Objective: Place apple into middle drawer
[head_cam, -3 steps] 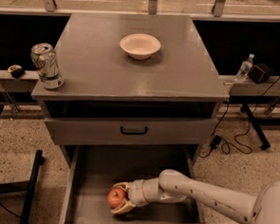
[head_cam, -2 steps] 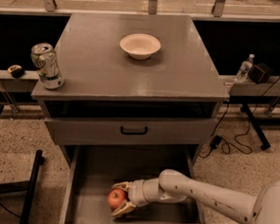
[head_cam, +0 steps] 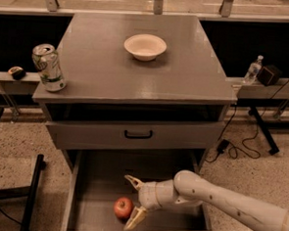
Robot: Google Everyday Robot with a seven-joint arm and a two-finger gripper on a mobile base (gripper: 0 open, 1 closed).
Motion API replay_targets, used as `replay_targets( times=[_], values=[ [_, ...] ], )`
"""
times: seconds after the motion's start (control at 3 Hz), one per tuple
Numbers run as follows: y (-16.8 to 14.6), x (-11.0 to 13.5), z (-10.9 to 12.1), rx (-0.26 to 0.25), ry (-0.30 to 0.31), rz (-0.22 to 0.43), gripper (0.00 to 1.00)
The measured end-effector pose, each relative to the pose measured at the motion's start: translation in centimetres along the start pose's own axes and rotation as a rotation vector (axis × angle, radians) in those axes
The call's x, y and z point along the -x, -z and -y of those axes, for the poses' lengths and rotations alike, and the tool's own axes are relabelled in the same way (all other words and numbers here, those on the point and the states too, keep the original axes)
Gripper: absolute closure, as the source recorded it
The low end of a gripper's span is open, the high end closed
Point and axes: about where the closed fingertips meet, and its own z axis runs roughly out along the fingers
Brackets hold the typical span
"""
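The red-orange apple (head_cam: 123,208) rests on the grey floor of the open middle drawer (head_cam: 99,181), near its front left. My gripper (head_cam: 133,201) reaches into the drawer from the right, just right of the apple. Its two pale fingers (head_cam: 135,219) are spread wide open, one above and one below the apple's right side. The fingers do not clasp the apple. The white arm (head_cam: 218,198) crosses the drawer's right wall.
Above the open drawer is a shut drawer front with a black handle (head_cam: 138,134). On the cabinet top stand a white bowl (head_cam: 145,46) and a soda can (head_cam: 48,66) at the left edge. A water bottle (head_cam: 253,70) and cables lie to the right.
The gripper held the apple before; now its fingers have opened and the apple sits free on the drawer floor. The gripper has drawn back slightly to the right.
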Motion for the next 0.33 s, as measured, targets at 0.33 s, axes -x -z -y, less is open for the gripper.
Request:
replay_targets(
  times=[0.33],
  values=[
    [5.42, 4.22, -1.05, -0.024, 0.04, -0.014, 0.0]
  ],
)
